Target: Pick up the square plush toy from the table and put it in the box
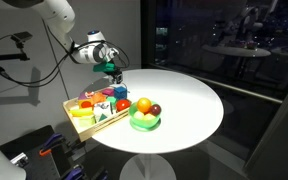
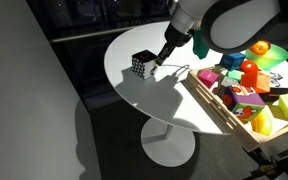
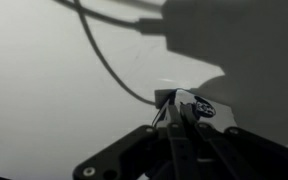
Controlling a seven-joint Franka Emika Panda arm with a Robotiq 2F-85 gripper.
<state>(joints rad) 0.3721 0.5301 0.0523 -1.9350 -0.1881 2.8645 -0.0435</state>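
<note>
The square plush toy [image 2: 140,64], white with black markings, is near the edge of the round white table [image 2: 134,95]. My gripper [image 2: 156,62] comes down on it from the box side. In the wrist view the fingers [image 3: 177,118] are drawn close together on the plush [image 3: 196,106]. I cannot tell whether the plush rests on the tabletop or hangs just above it. The light-wood box [image 2: 216,108] lies beside the gripper and holds several coloured toys. In an exterior view the gripper [image 1: 111,72] hangs beyond the box [image 1: 88,128], and the plush is hidden there.
A green bowl of fruit [image 1: 144,120] stands on the table [image 1: 194,100] next to the box. A cable's dark shadow runs across the wrist view. The plush is close to the table's edge.
</note>
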